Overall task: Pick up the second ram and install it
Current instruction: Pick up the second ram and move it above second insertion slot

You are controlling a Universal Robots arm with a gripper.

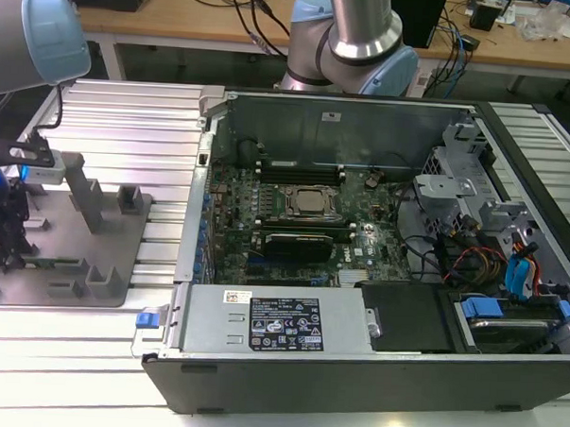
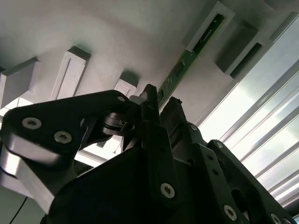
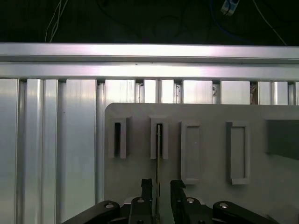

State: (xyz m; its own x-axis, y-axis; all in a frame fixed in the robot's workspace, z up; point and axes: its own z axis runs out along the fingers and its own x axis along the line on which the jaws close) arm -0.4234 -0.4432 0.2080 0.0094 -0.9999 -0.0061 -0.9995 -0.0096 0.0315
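Now, gripper: low over the grey fixture plate, its fingers spread a little, one on each side of the stick. A sliver of plate shows between the stick and one finger, so I judge nothing is pinched yet.
second ram: on the plate, standing on edge in a slotted block, with its middle running between the fingers.
neighbouring blocks: another slotted block and two flat frames sit on the plate to either side, each apart from the ram's block.
risk, uneven closing: the stick looks nearer one finger, so closing may shove it sideways and bend it against its slot.
risk, shallow hold: gripped only near its middle, the thin board may pivot or slip when raised.
risk, tilted lift: any lean while drawing it out may jam it in the slotted block or drag the plate.
edges: the plate's rounded corner and side edge lie near the ram's block; beyond them runs the ribbed bench.
open room: straight up from the plate looks free. Upright posts stand elsewhere on the plate. The computer case lies well apart from the plate, toward the exterior view's right.
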